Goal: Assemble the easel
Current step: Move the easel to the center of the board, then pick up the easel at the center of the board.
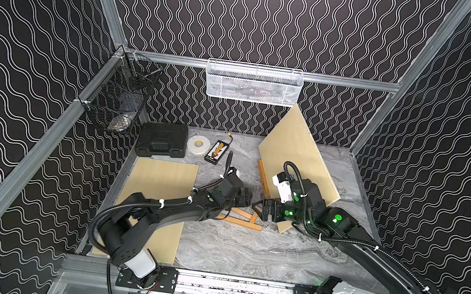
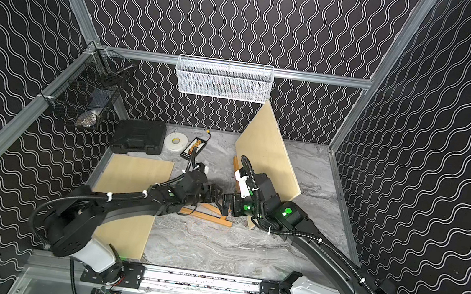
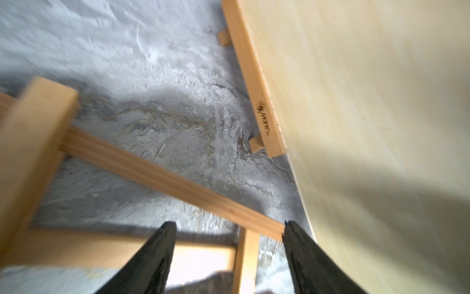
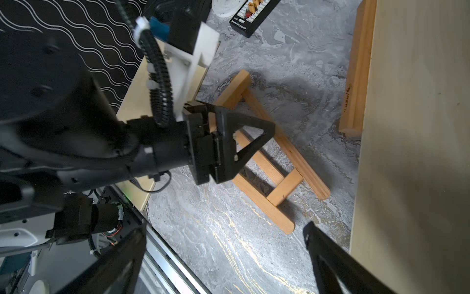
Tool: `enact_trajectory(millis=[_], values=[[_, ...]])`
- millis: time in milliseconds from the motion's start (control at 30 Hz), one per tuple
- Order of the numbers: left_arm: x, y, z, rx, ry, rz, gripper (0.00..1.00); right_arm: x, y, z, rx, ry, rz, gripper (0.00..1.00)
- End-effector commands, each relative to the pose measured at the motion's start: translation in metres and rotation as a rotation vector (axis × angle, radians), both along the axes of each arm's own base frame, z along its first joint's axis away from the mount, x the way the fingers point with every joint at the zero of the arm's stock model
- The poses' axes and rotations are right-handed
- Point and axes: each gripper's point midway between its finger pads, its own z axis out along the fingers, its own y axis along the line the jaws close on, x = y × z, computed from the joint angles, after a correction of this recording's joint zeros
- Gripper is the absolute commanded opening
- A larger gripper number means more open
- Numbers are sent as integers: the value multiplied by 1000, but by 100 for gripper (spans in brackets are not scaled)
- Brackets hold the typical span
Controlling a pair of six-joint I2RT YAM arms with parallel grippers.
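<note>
Left gripper (image 3: 229, 224), released, hovers over the easel (image 1: 244, 223), lower centre in a top view, perhaps brushing a leg; right gripper (image 4: 226, 229) released too. Centre the leg before clenching.

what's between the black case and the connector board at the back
A white tape roll lies flat between the black case and the connector board; both top views show it.

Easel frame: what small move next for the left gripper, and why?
Probably lower the left gripper onto the leg of the frame and close. Its jaws stand open over that leg, holding nothing, and the frame lies loose on the table.
</note>
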Motion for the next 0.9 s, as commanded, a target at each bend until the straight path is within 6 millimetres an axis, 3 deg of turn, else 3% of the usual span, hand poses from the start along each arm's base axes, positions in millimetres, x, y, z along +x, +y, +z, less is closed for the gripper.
enact_trajectory(millis=[0, 133, 367, 467, 667, 867], values=[[-32, 31, -11, 224, 40, -123, 74, -6, 1, 2, 17, 7, 27, 100], [-63, 51, -8, 320, 54, -229, 75, -11, 0, 0, 34, 23, 25, 100], [-100, 55, -28, 412, 49, -459, 73, -19, -8, -6, 30, 41, 14, 100], [-103, 52, -30, 430, 20, -513, 71, -22, -10, -6, 44, 40, 12, 100], [-103, 18, -15, 400, -130, -630, 71, -24, -16, -5, 57, 21, -5, 100], [-94, -3, -36, 488, -109, -774, 71, -24, -22, 0, 52, 2, -30, 100]])
